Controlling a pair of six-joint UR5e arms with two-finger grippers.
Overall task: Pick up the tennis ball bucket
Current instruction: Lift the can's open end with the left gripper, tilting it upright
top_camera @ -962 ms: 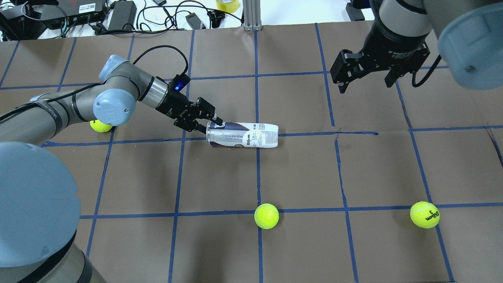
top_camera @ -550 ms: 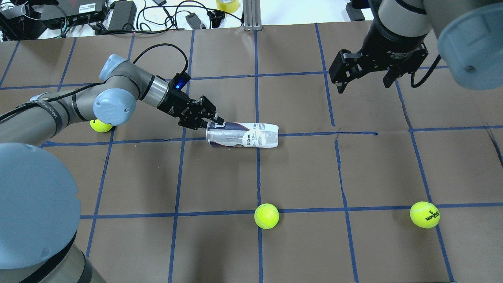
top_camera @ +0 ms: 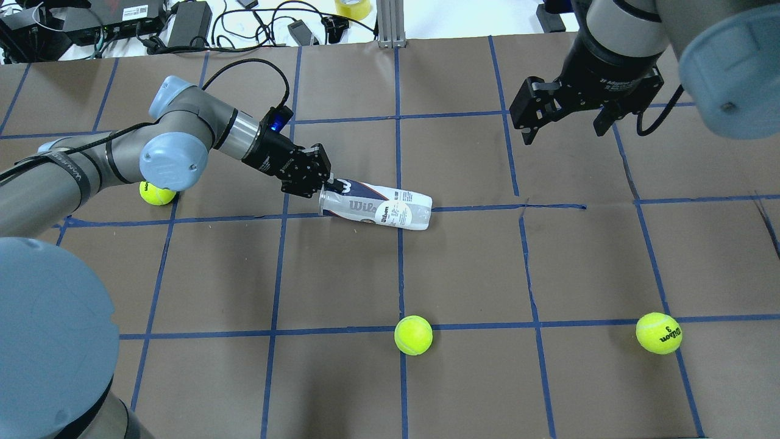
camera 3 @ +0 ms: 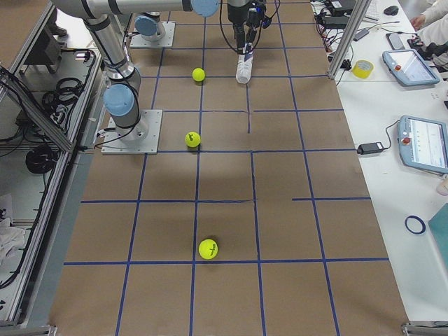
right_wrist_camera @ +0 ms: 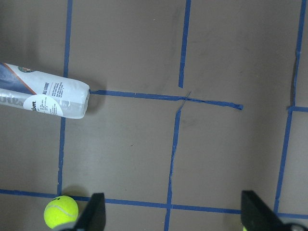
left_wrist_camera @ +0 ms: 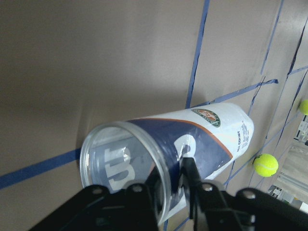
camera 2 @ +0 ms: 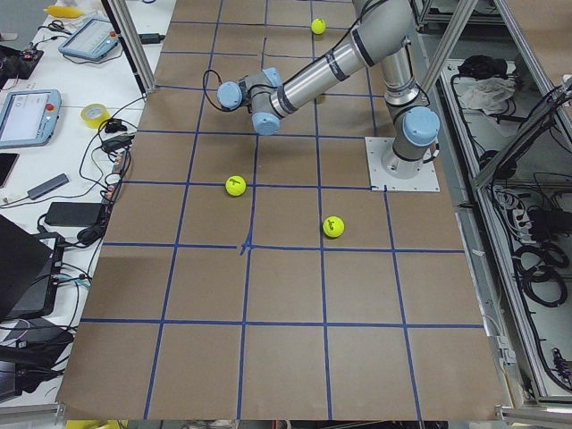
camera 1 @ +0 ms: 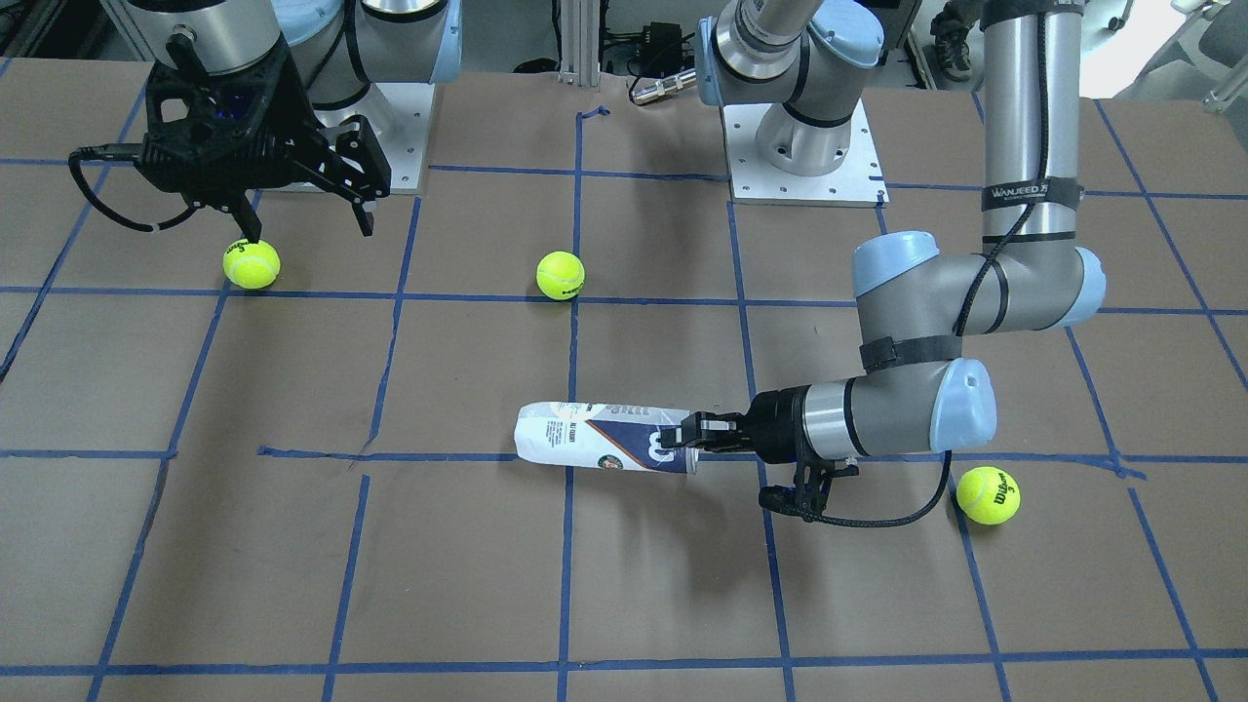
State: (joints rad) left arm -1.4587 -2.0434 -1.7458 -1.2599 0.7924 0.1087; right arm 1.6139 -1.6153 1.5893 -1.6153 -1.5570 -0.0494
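The tennis ball bucket (top_camera: 378, 208) is a clear can with a white and navy Wilson label. It lies on its side near the table's middle and also shows in the front view (camera 1: 595, 447). My left gripper (top_camera: 329, 186) is shut on the rim of its open end. In the left wrist view one finger is inside and one outside the can (left_wrist_camera: 192, 139) wall. The open end is raised slightly, and the closed end rests on the paper. My right gripper (top_camera: 563, 135) is open and empty, high over the far right, well away from the can (right_wrist_camera: 45, 98).
Three yellow-green tennis balls lie loose: one (top_camera: 413, 335) near the front centre, one (top_camera: 658, 333) at the front right, and one (top_camera: 156, 194) under my left arm's elbow. Cables and power bricks (top_camera: 189, 24) lie beyond the table's far edge.
My left gripper has closed on the can's rim and drawn up and back. The can's open end has swung toward the far side, so the can now lies slanted. The right arm barely moved.
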